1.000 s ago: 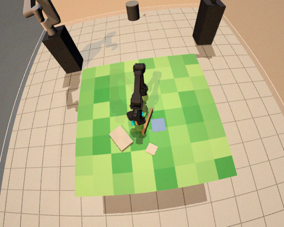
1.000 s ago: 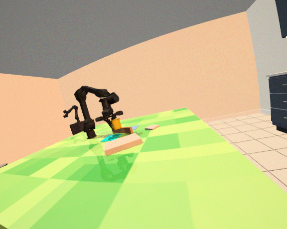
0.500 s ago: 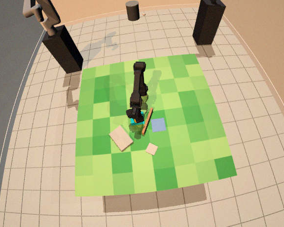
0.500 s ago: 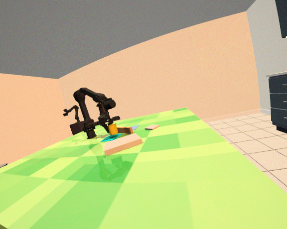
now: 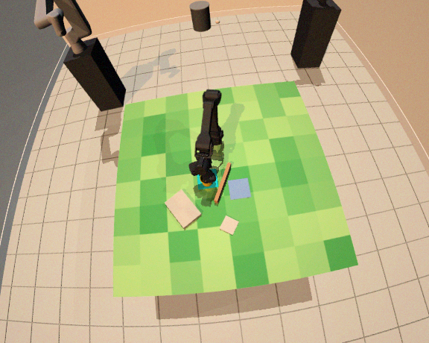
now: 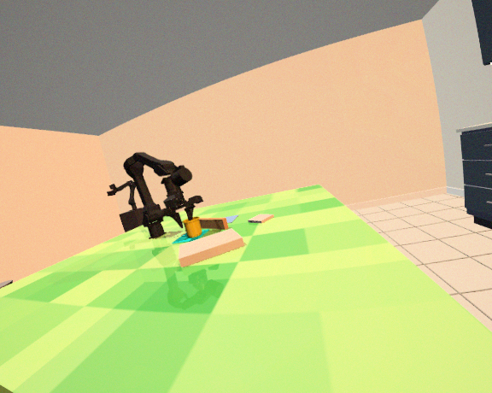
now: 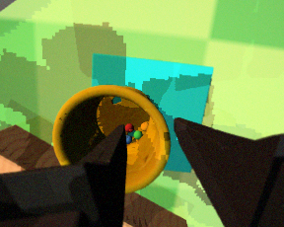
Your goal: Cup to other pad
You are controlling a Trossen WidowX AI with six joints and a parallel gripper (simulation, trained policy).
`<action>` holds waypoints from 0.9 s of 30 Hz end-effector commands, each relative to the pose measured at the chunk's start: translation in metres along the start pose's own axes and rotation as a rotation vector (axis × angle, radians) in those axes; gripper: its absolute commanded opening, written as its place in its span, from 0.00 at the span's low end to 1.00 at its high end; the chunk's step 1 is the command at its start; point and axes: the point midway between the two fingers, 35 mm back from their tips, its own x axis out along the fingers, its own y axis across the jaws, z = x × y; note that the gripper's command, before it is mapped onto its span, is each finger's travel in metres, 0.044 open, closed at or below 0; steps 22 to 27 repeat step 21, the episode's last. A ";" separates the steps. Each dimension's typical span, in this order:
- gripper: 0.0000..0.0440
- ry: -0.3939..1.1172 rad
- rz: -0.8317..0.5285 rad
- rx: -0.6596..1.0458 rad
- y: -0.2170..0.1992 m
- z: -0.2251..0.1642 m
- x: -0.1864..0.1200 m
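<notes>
The orange cup stands upright on the cyan pad. Several small marbles lie inside at its bottom, red, green, blue and orange ones among them. My gripper is open around the near wall of the cup: one finger reaches over the cup's mouth, the other is outside, with a gap to the wall. The blue pad is bare. The cup's outer base is hidden in the wrist view.
A brown bar stands between the two pads, close beside the cup. A large flat beige block lies near the cyan pad. A smaller beige block lies beyond the bar's end.
</notes>
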 end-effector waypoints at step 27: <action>0.71 -0.036 0.147 0.059 -0.006 0.008 -0.050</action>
